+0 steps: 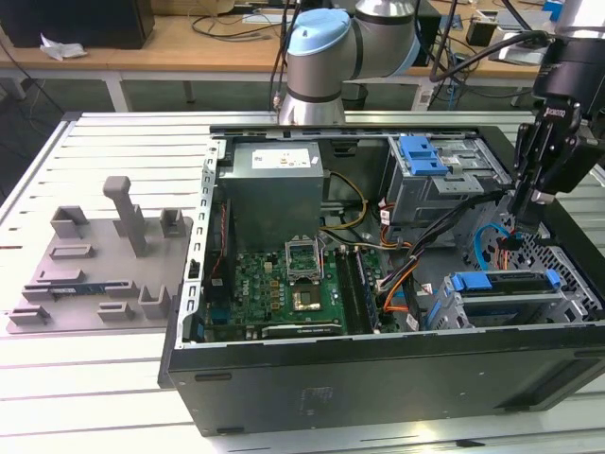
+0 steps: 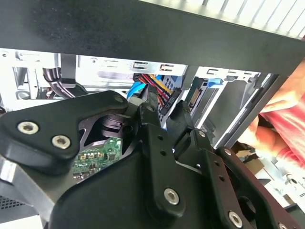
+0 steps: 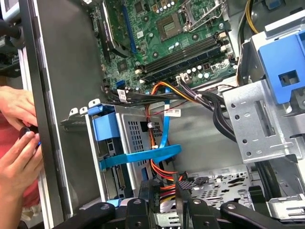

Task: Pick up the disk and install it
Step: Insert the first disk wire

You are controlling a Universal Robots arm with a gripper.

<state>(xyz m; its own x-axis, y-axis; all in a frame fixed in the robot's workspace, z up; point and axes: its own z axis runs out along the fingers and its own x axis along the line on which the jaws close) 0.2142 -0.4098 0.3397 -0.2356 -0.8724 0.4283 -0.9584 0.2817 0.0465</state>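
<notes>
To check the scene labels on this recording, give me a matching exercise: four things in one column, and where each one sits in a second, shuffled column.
Things
1. power-supply box
2. motherboard
3. grey fixture plate
4. robot's hand

Places
A. on the table outside the case, at the exterior view's left
B. reaching down into the case at the exterior view's right
C. inside the case, at the end by the arm's base
D. flat on the case floor, green

Pairs: 1-C, 2-D, 3-A, 4-B
</notes>
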